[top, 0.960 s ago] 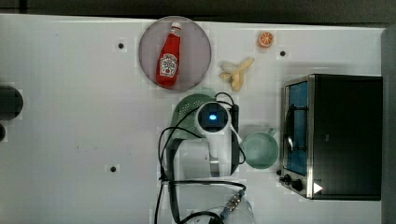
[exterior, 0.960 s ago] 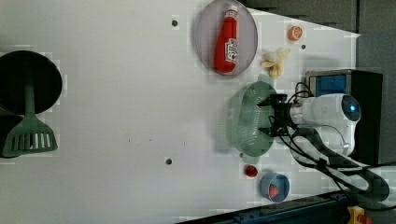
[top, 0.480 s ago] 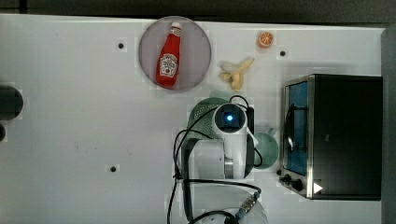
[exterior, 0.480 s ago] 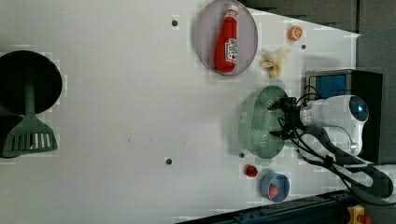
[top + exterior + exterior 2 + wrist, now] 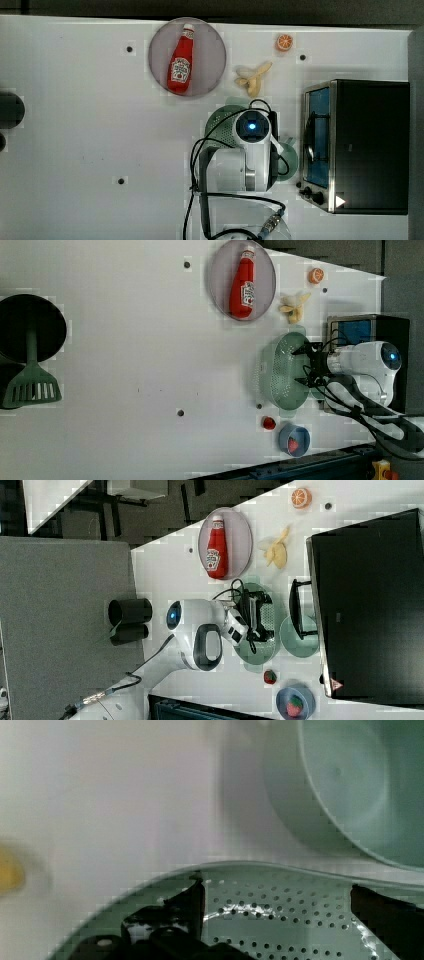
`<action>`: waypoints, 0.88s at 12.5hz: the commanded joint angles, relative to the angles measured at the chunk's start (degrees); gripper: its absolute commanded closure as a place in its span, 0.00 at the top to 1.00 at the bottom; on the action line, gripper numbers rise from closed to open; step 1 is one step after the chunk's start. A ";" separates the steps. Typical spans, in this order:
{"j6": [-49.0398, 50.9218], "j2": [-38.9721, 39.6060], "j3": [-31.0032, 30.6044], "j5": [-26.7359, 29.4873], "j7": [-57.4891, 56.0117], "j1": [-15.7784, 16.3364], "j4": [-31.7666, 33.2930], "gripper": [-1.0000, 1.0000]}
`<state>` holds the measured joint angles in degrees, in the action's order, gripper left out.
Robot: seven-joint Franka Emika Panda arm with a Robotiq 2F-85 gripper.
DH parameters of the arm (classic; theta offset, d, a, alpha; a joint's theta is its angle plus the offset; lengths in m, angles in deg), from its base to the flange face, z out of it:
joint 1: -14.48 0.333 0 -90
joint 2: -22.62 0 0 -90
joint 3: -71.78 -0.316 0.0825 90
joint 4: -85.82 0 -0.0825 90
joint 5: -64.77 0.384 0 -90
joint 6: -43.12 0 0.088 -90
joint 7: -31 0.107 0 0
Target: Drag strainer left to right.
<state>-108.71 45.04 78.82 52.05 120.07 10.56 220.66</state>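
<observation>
Top view: white desk (image 5: 75, 150). The arm's wrist covers most of the strainer (image 5: 222, 127); only its mint rim and a patch of holes show at the top view's left of the wrist. Mug (image 5: 289, 159) peeks out on the wrist's other side, beside the toaster oven (image 5: 355, 145). Grey plate (image 5: 160, 50) with ketchup bottle (image 5: 180, 62) lies further up; banana (image 5: 252, 79) and orange slice (image 5: 284, 42) sit between plate and oven.

Left view: strainer (image 5: 280, 372) lies near the left view's right, just before the oven (image 5: 367, 327), below the banana (image 5: 294, 307). Claw (image 5: 309, 365) reaches over the strainer's oven-side rim, fingers spread, one toward each end of that long rim. Strawberry (image 5: 269, 423) and blue bowl (image 5: 295, 440) lie below the strainer. Spatula (image 5: 31, 385) and black pot (image 5: 30, 327) far off at the left view's left.

Right view: strainer (image 5: 270, 612) between the arm and the mug (image 5: 300, 637), which sits against the oven door. Claw (image 5: 257, 617) sits down in the basin.

Wrist view: claw (image 5: 277, 912) spread wide, both dark fingers (image 5: 185, 905) inside the strainer (image 5: 280, 905), close against its rim, pinching nothing. Mug (image 5: 350, 785) just beyond the rim; whether the two touch cannot be told.
</observation>
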 commanded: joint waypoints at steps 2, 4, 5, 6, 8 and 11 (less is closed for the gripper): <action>1.18 -5.69 -1.63 1.03 -15.12 0.95 0.75 1.00; 2.17 -11.12 -3.11 1.07 -28.74 0.95 1.04 1.00; 3.54 -14.14 -3.39 1.30 -33.30 0.95 0.81 1.00; 6.08 -17.19 -3.66 1.56 -35.39 0.96 0.33 1.00; 13.24 -23.67 -4.50 2.54 -35.64 1.05 -0.94 1.00; 28.49 -33.23 -7.11 4.90 -35.63 1.34 -4.50 1.00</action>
